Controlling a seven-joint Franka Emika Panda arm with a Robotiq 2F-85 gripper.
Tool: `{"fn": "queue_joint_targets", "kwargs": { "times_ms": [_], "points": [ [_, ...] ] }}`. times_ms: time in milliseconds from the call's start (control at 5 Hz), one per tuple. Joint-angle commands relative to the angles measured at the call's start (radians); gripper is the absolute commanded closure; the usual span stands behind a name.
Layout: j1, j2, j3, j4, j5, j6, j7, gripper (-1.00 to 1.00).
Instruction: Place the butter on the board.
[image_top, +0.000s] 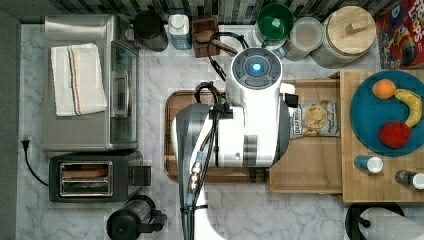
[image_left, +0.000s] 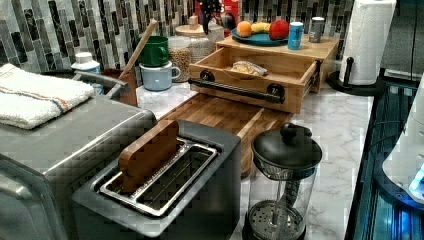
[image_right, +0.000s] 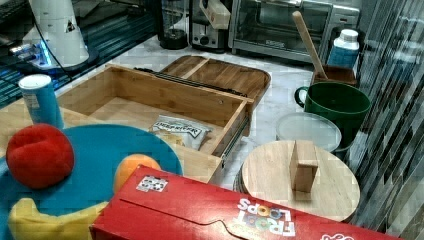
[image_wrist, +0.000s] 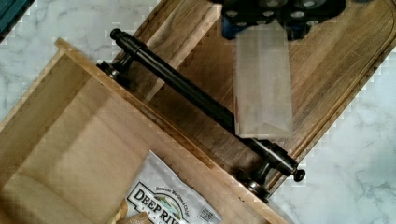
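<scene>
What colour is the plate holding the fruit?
Teal blue; the plate shows best in the top view.

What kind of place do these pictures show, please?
Most likely a kitchen counter: a marble-look countertop against a tiled wall carries a toaster, a toaster oven and a plate of fruit.

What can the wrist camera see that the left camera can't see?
Just the wrist view: the chip bag's "Deep River" label.

Just the left view: a toaster, a folded towel, a French press, a paper towel roll, a green mug and a plate of fruit.

Both: a pale wrapped butter stick held at the gripper, the dark board, the open wooden drawer with its black handle bar, and the marble counter.
</scene>
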Motion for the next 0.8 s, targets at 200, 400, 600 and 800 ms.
{"fn": "queue_joint_targets", "kwargs": {
  "times_ms": [200, 400, 600, 800],
  "points": [
    [-0.008, 0.000, 0.014, 0.000, 0.000, 0.001, 0.001, 1.00],
    [0.025, -0.051, 0.038, -0.055, -0.011, 0.018, 0.180, 1.00],
    [0.072, -0.093, 0.081, -0.122, -0.038, 0.074, 0.427, 1.00],
    [0.117, -0.122, 0.121, -0.224, -0.093, 0.183, 0.624, 1.00]
  ]
}}
